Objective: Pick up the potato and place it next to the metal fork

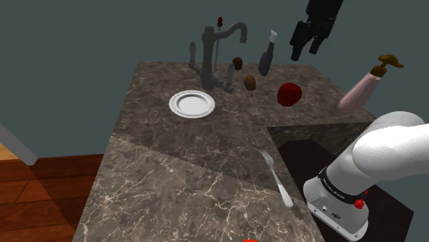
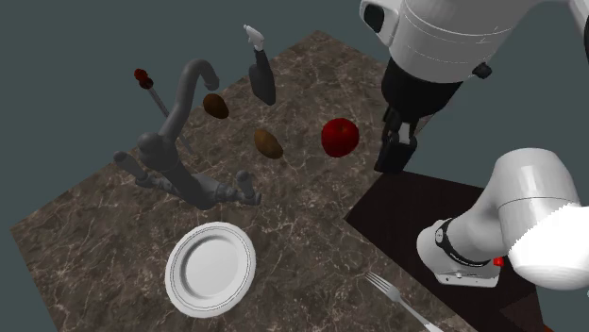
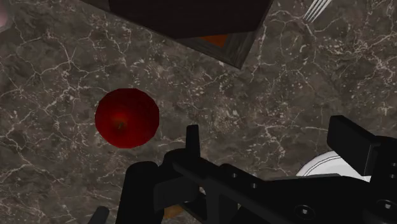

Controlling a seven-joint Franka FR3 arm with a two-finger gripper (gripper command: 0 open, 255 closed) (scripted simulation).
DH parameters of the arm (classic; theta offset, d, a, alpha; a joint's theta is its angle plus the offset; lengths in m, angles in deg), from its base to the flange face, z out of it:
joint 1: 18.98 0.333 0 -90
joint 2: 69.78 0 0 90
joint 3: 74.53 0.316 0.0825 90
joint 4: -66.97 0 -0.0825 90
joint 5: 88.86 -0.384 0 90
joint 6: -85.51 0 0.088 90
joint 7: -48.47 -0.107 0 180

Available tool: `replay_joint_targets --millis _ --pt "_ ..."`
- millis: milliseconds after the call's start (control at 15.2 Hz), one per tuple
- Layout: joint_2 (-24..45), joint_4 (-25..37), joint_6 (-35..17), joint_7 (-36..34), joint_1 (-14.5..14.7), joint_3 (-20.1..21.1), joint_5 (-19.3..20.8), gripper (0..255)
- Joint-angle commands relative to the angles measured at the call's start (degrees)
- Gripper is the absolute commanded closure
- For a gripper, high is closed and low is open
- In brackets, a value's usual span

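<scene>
A brown oval potato (image 1: 250, 82) (image 2: 268, 143) lies on the marble counter between the faucet and a red apple (image 1: 289, 93) (image 2: 340, 137) (image 3: 126, 118). The metal fork (image 1: 277, 177) (image 2: 396, 294) lies near the counter's front edge, by the stand; its tines (image 3: 316, 7) also show in the wrist view. My gripper (image 1: 307, 47) (image 2: 396, 151) (image 3: 270, 143) hangs high above the counter, over the apple's side, open and holding nothing. It is well apart from the potato and the fork.
A darker brown lump (image 1: 237, 63) (image 2: 216, 106) sits behind the potato. The grey faucet (image 1: 214, 58) (image 2: 179, 141), a grey bottle (image 1: 267, 55) (image 2: 261, 75), a white plate (image 1: 192, 104) (image 2: 210, 264) and a pink dispenser (image 1: 368, 86) stand around. A dark recess (image 1: 309, 148) cuts into the counter.
</scene>
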Motion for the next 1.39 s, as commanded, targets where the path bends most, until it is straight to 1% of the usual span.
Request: replay_joint_targets --millis 0,330,660,990,1320 --pt "0.0 0.0 0.0 0.0 0.0 0.0 0.0 0" --pt "8.11 -0.8 -8.8 -4.12 -2.08 0.68 0.73 0" --pt "17.36 0.36 -16.73 -8.37 -4.17 1.07 1.92 0" --pt "27.28 3.39 -23.41 -12.74 -6.12 1.08 3.57 0" --pt "37.51 8.16 -28.63 -17.08 -7.84 0.6 5.47 0"
